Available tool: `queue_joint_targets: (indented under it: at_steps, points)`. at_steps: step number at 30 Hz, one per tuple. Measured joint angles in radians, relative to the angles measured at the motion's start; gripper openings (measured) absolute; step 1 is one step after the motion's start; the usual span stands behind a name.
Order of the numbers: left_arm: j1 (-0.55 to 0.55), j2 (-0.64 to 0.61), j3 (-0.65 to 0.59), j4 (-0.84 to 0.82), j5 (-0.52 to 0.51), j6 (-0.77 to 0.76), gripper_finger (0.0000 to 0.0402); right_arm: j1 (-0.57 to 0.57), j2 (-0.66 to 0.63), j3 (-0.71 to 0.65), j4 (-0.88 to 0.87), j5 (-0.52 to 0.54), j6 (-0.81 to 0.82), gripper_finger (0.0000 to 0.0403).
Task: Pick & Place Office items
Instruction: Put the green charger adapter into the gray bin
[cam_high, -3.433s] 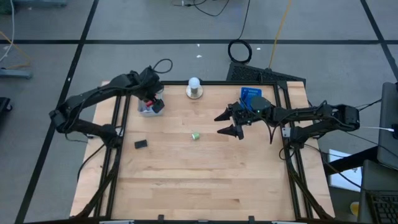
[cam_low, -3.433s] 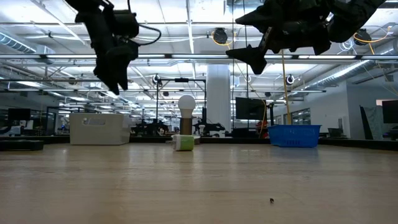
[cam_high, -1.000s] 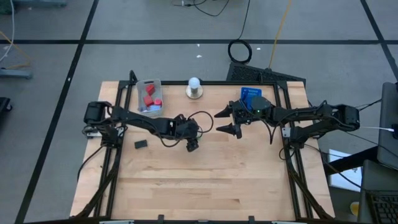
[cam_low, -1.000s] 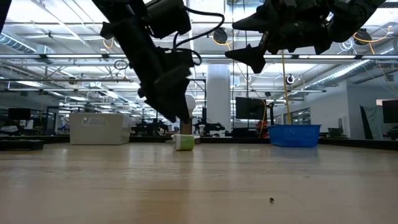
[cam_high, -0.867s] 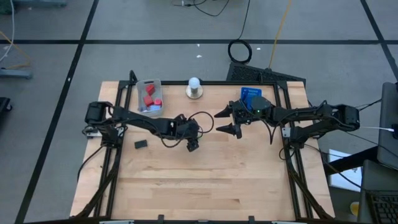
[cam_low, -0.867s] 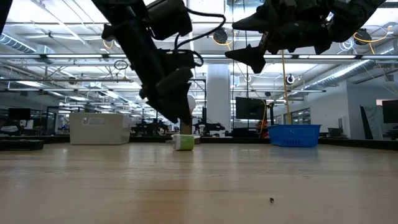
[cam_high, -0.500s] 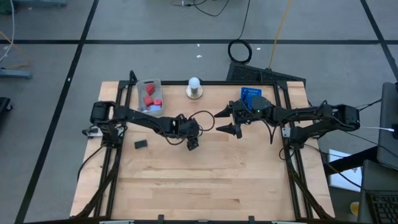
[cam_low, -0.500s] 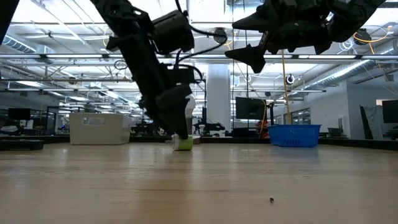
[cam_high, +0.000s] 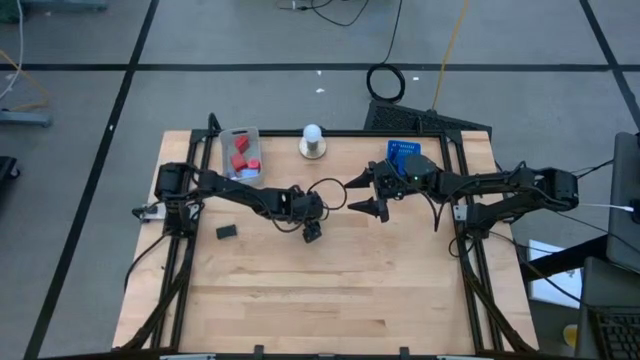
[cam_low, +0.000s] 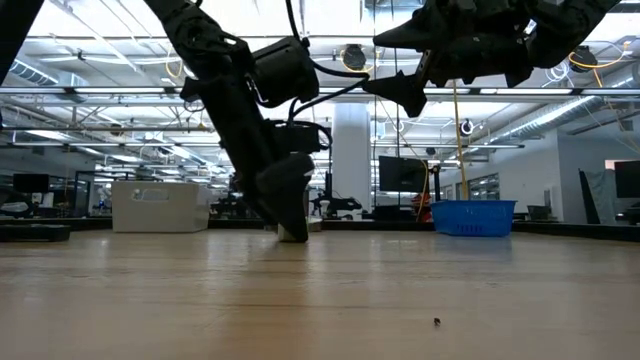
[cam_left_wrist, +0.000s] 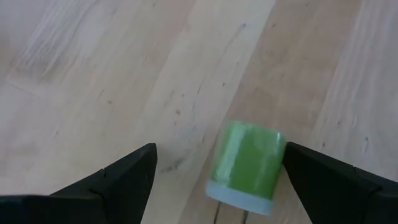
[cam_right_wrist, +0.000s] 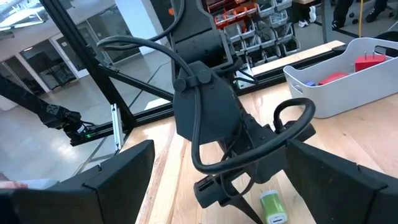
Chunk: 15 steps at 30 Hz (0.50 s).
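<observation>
A small green cylinder with a pale end (cam_left_wrist: 245, 165) lies on its side on the wooden table; it also shows in the right wrist view (cam_right_wrist: 272, 208). My left gripper (cam_high: 312, 229) is open and low over it, one finger on either side; the cylinder lies nearer one finger (cam_left_wrist: 323, 177), and I cannot tell whether they touch. In the low view my left gripper (cam_low: 285, 212) reaches the tabletop and hides the cylinder. A black block (cam_high: 226, 231) rests flat toward the table's left. My right gripper (cam_high: 372, 198) hangs open, high above the table's right half.
A grey tray (cam_high: 240, 157) holding red and blue pieces sits at the far left. A white ball on a round base (cam_high: 312, 140) stands at the far edge. A blue tray (cam_high: 403, 155) sits at the far right, under the right arm. Bare wood fills the near half.
My left gripper has come down over the green cylinder until its fingers reach the tabletop, staying open. The cylinder has not moved.
</observation>
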Motion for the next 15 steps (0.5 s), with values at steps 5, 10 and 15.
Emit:
queue_joint_targets:
  at_steps: [5,10,15]
  points:
    - [0.002,0.0,-0.001,0.0,0.042,0.055,0.0351,0.0,0.0,0.0,0.0,0.001,0.0,0.0352]
    - [0.003,0.0,-0.001,0.002,0.11,0.095,0.032,0.0,0.0,0.0,0.0,0.0,0.0,0.0352]
    - [0.002,0.0,-0.001,0.003,0.181,0.144,0.0229,0.001,0.0,0.0,-0.001,-0.001,0.0,0.0352]
